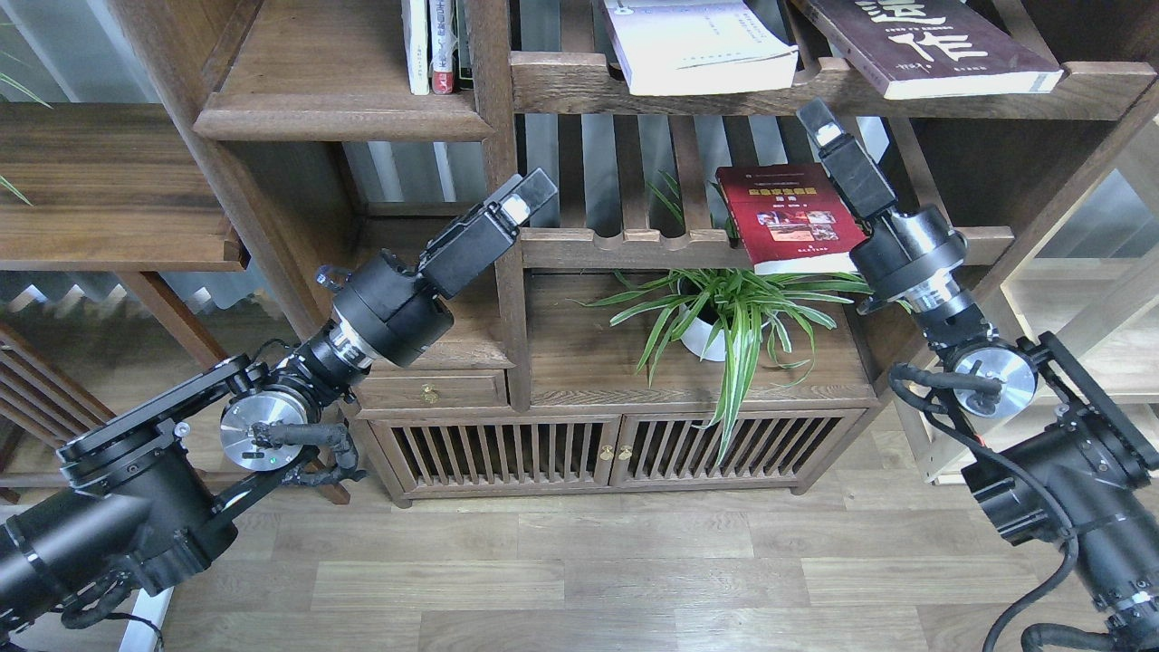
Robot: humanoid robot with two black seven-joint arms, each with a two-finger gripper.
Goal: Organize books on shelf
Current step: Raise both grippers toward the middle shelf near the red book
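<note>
The right gripper (818, 118) points up at the underside of the upper slatted shelf (905, 91), and seen edge-on its fingers merge into one dark block – I cannot tell whether it is open or closed. Just left of it the red book (790, 220) lies flat on the lower slatted shelf (625, 244), its near end hanging over the scalloped rail; it has a yellow title band and small photos, the print too small to read. Above, the dark maroon book (924, 41) lies tilted, with big white Chinese characters – one looks like 作. Beside it the pale white-lavender book (697, 45) lies flat, page edges facing out. The left gripper (530, 195) hangs by the bookcase post (493, 136); its fingers cannot be told apart either, and it holds nothing visible. Up left, the solid walnut shelf (344, 113) carries a few upright books (435, 45). A spider plant (724, 317) stands on the cabinet (598, 380)
</note>
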